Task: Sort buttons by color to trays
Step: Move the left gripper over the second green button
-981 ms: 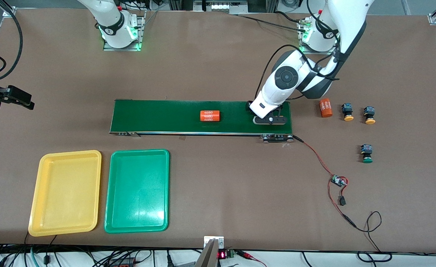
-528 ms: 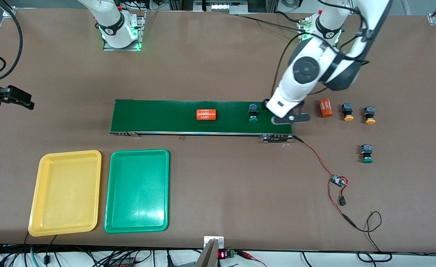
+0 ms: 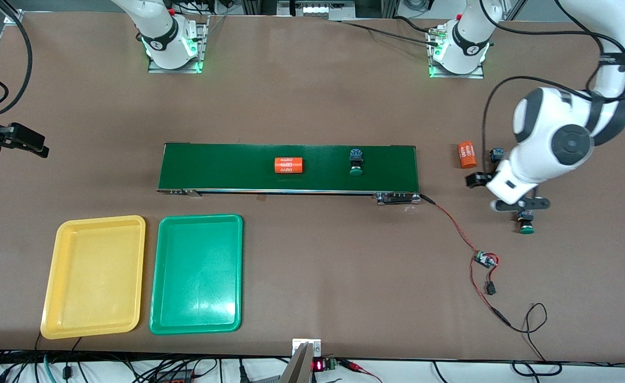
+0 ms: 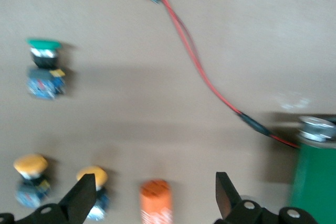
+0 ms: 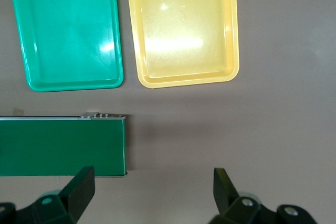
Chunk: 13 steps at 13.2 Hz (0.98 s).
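The desk (image 3: 312,80) carried a dark green conveyor belt (image 3: 227,167) across its middle. Nearer the front camera, toward the right arm's end, lay the yellow tray (image 3: 51,276) and the green tray (image 3: 158,276), side by side and both empty.

One green-capped button (image 3: 356,162) sat on the belt, beside an orange cylinder (image 3: 289,165). A second green-capped button (image 3: 526,223) lay on the desk past the belt, toward the left arm's end. Two orange-capped buttons (image 4: 31,179) lay beside another orange cylinder (image 3: 467,155).

The left hand (image 3: 519,203) hung off to the side of that second green button, fingers spread wide, holding nothing. The right hand (image 5: 152,190) waited over bare desk by the belt's end, equally wide and empty.

Judged light, rigid and small; the rounded cap looked slippery. The squarer black-and-blue body appeared the better hold.
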Each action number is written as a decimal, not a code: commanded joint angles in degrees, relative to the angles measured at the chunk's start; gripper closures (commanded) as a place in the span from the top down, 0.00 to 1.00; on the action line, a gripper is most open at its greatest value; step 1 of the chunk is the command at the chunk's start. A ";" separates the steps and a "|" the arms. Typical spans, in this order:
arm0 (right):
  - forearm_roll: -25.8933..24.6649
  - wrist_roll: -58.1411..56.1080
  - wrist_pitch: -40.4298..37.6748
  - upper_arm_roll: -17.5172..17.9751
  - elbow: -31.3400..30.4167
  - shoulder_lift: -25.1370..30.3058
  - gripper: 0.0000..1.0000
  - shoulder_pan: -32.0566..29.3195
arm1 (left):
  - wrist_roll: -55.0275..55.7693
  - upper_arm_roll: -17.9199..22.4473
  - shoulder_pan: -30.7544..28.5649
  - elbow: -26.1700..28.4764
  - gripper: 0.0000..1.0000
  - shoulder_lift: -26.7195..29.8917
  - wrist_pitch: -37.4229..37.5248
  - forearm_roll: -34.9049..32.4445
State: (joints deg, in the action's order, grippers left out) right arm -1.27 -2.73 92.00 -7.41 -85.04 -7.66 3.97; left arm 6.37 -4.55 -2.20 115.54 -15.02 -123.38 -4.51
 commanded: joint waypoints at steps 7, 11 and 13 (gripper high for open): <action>0.65 0.19 0.28 0.29 -0.04 0.46 1.00 0.16 | -19.20 11.23 -0.77 -1.54 1.00 -12.12 -18.29 0.47; 1.53 0.19 0.20 0.20 -0.12 0.46 1.00 -0.02 | -21.58 11.41 -1.92 -1.72 1.00 -13.98 -20.85 0.73; 1.44 0.10 0.20 0.20 -0.12 0.46 1.00 -0.11 | -21.58 11.41 -2.28 -1.72 1.00 -15.12 -21.11 0.73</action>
State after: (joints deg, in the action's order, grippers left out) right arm -0.55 -2.73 92.07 -7.29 -85.04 -7.66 4.09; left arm -13.38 6.67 -4.21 114.99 -28.75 -144.13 -4.47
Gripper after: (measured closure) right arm 0.000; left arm 0.000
